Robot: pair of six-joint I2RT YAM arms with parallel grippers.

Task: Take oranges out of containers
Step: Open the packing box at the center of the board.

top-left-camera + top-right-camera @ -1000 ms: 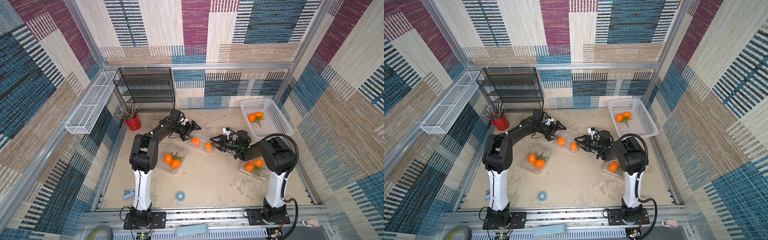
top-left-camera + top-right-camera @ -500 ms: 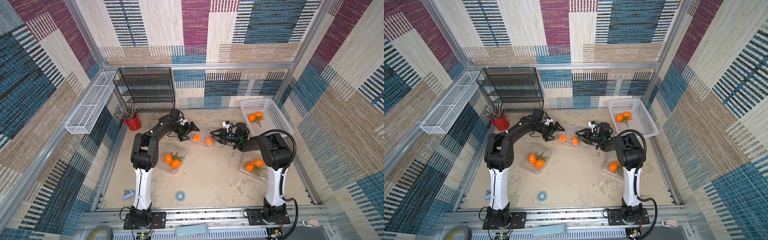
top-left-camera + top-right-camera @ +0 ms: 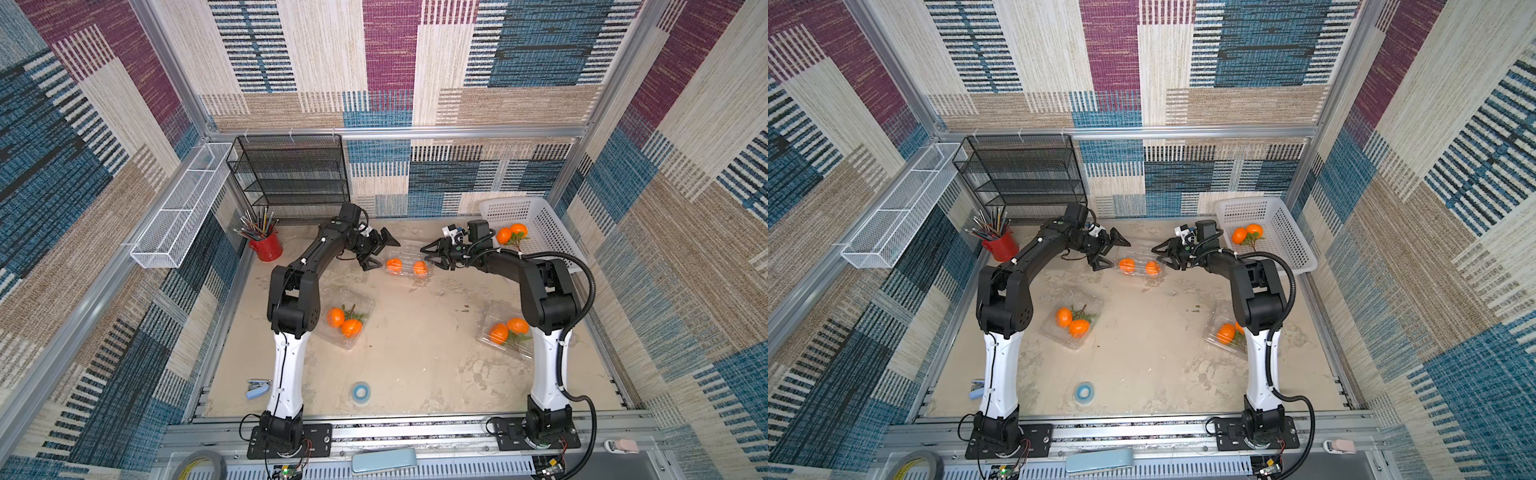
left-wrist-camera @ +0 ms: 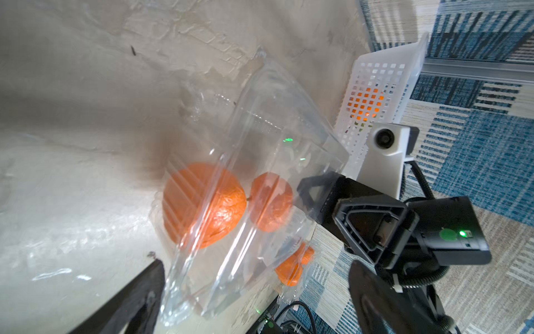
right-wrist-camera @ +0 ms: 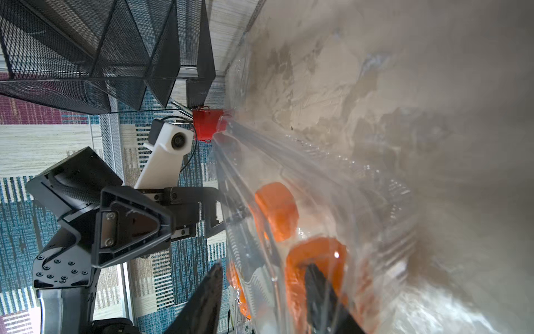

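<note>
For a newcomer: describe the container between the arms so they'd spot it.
Find the white basket at the back right. Left of it, between the left gripper and right gripper, lies a clear container. Unlike the other two containers, its oranges sit apart, leafless.

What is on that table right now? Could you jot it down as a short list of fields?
Clear boxes: back box, left box, right box
Contents: two oranges in each
Left gripper: wide open beside the back box
Right gripper: jaws astride that box's other end; grip unclear
White basket: two more oranges loose inside
Also there: red pencil cup, black mesh shelf, blue tape roll
</note>
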